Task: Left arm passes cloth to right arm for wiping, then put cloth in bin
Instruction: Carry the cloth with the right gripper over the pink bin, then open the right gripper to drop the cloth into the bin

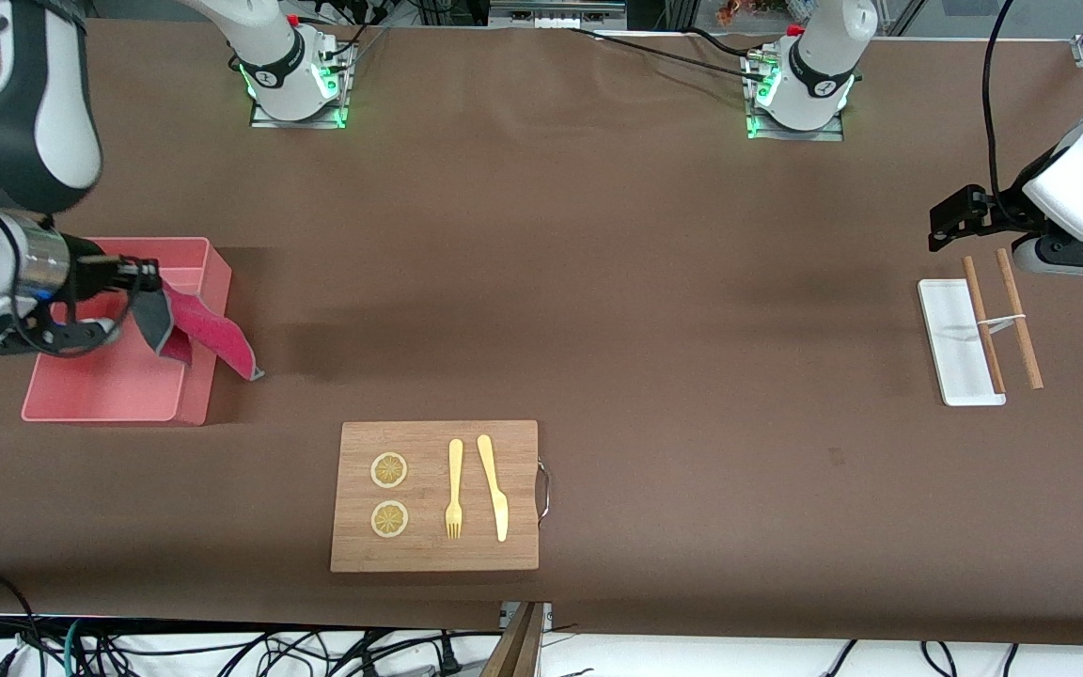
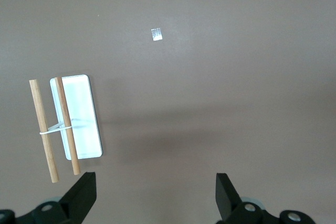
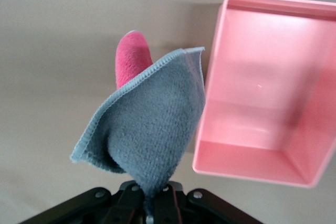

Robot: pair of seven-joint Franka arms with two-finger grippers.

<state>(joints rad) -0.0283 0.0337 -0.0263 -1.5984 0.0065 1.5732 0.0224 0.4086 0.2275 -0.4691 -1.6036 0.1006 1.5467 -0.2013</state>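
My right gripper (image 1: 142, 277) is shut on the crimson-pink cloth (image 1: 212, 334) and holds it up beside the salmon-pink bin (image 1: 118, 385), on the side toward the table's middle. The cloth hangs in the air, its grey underside (image 3: 152, 124) facing the right wrist camera, with the bin (image 3: 262, 129) beside it. My left gripper (image 1: 944, 226) is open and empty, up over the table at the left arm's end, near the white tray; its fingers (image 2: 84, 195) show in the left wrist view.
A small white tray (image 1: 950, 343) with two wooden sticks (image 1: 1002, 320) lies at the left arm's end. A wooden board (image 1: 435, 495) with two lemon slices, a fork and a knife lies near the front edge.
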